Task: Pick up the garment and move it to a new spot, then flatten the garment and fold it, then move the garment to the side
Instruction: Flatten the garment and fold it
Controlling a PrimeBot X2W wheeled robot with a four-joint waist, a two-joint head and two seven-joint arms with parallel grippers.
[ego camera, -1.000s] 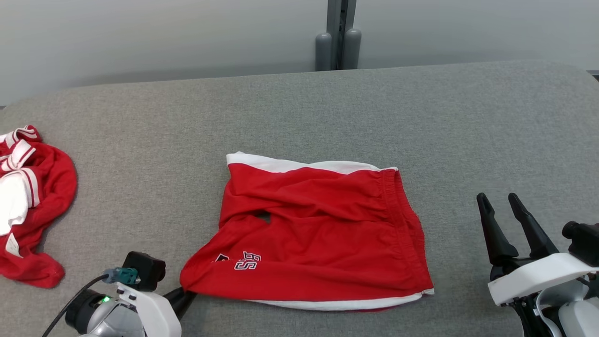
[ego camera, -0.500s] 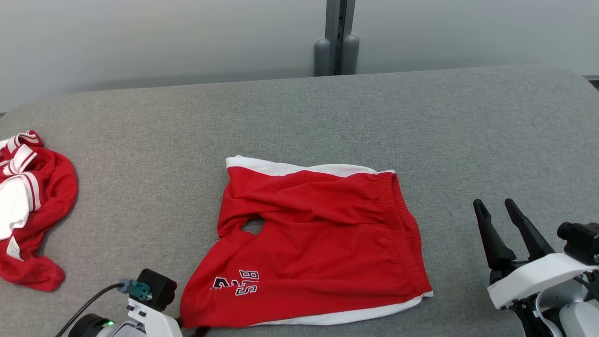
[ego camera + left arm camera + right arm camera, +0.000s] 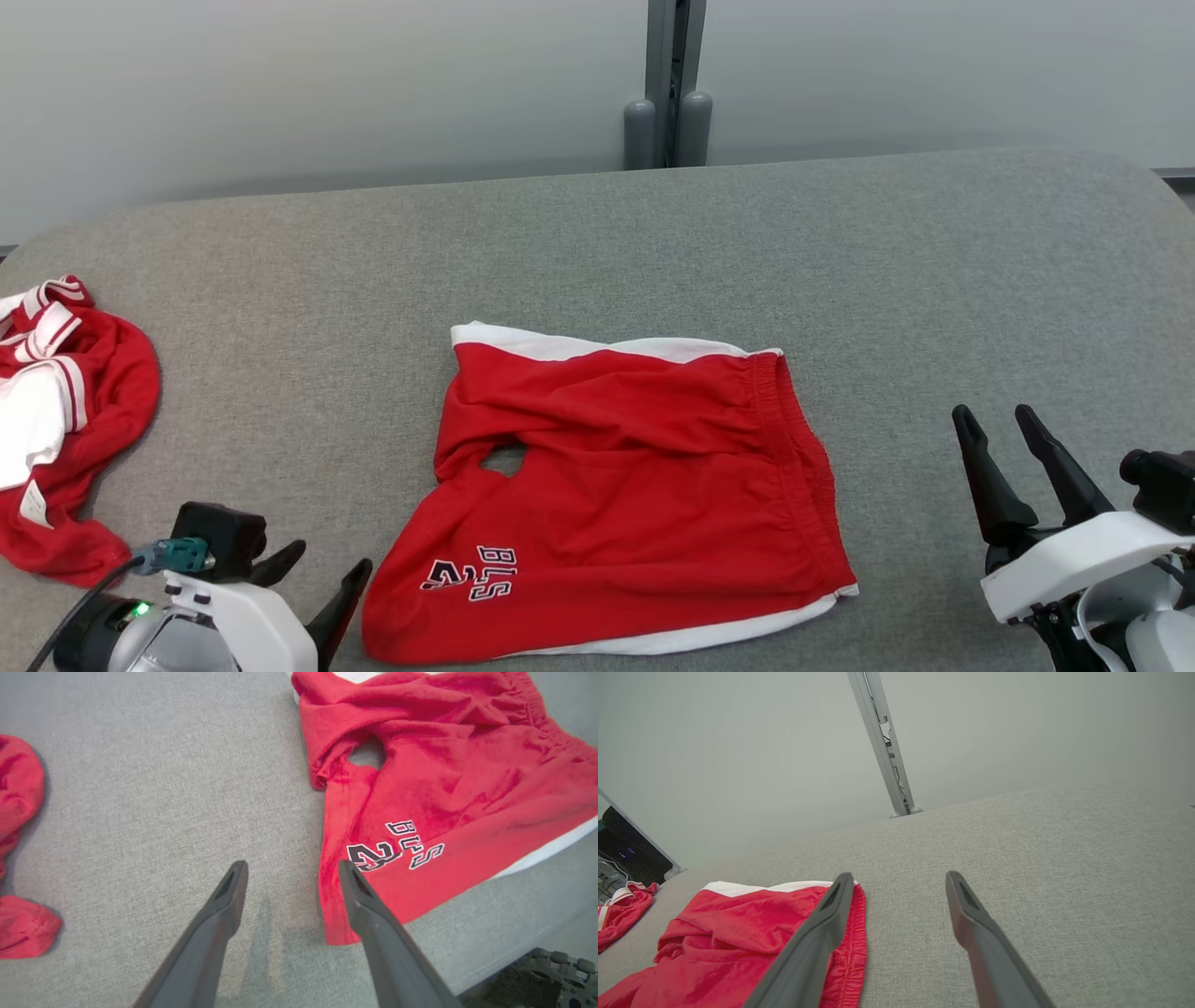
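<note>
The left tool (image 3: 329,557) has its fingers apart and holds nothing. It sits just beside the near left corner of the red shorts (image 3: 635,504). The shorts lie creased at the middle of the grey tabletop (image 3: 597,243). The right tool (image 3: 991,413) is likewise spread and empty, well apart from the shorts' waistband side. A second red garment (image 3: 84,411) lies at the tabletop's left end.

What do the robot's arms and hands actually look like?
The left gripper and right gripper each have two long, tapering dark fingers on a white wrist shell topped by a black camera box. The left wrist also carries a dark cable with a teal plug and a small green light.
</note>
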